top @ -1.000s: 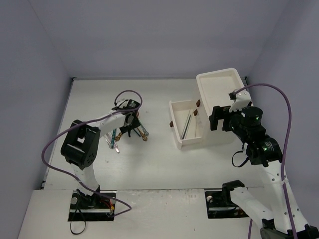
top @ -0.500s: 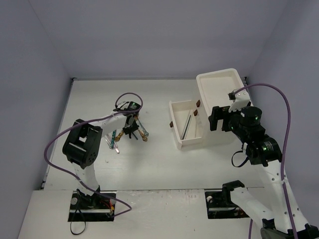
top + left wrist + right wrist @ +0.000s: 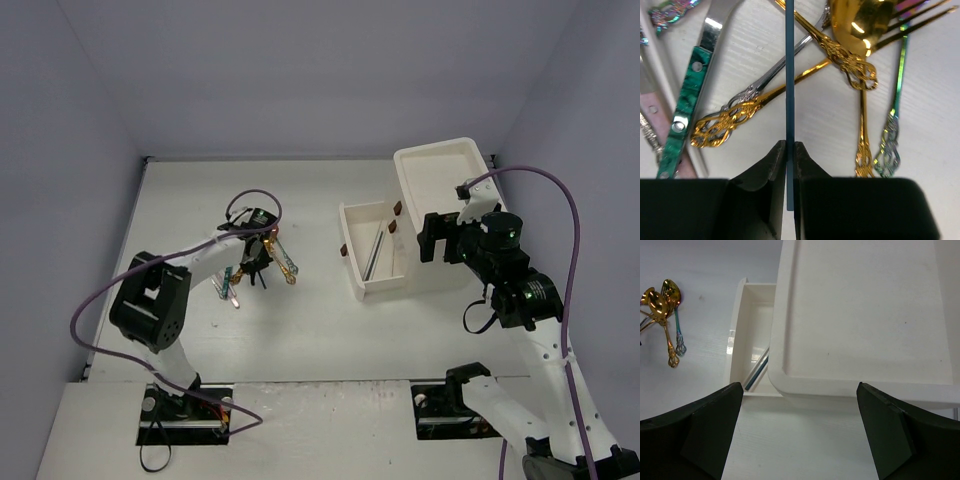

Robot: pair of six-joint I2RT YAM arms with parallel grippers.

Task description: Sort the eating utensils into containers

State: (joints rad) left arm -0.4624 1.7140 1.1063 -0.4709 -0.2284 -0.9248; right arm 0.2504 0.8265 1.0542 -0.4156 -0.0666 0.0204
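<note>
A white worktop (image 3: 310, 320) sits between pale lilac walls (image 3: 300, 80), with loose cutlery on one side and the white drawer unit (image 3: 440, 170) on the other.

The left gripper (image 3: 789, 150) is pinched onto a thin dark rod (image 3: 789, 75), its jaws almost meeting on either side of it. The grip is near the rod's end, and most of its length runs off toward 12 o'clock in the wrist view. The rod crosses over a gold openwork handle (image 3: 725, 122). A gold spoon (image 3: 865, 20) lies at about 1 o'clock, a teal-handled piece (image 3: 685, 100) at about 10 o'clock and an iridescent fork (image 3: 895, 100) at 3 o'clock.

With so little rod inside the jaws, the safest lift looks to be straight up and slow. That would bring the long free end clear of the crossed handles instead of dragging them or pivoting in the grip.

Seen from above, the open drawer (image 3: 352, 250) lies at 3 o'clock from the pile and already holds similar rods (image 3: 376, 252). It would be best to lay this one along the same line.

The right gripper (image 3: 800, 425) is spread wide and empty above the drawer unit, clear of the drawer.
</note>
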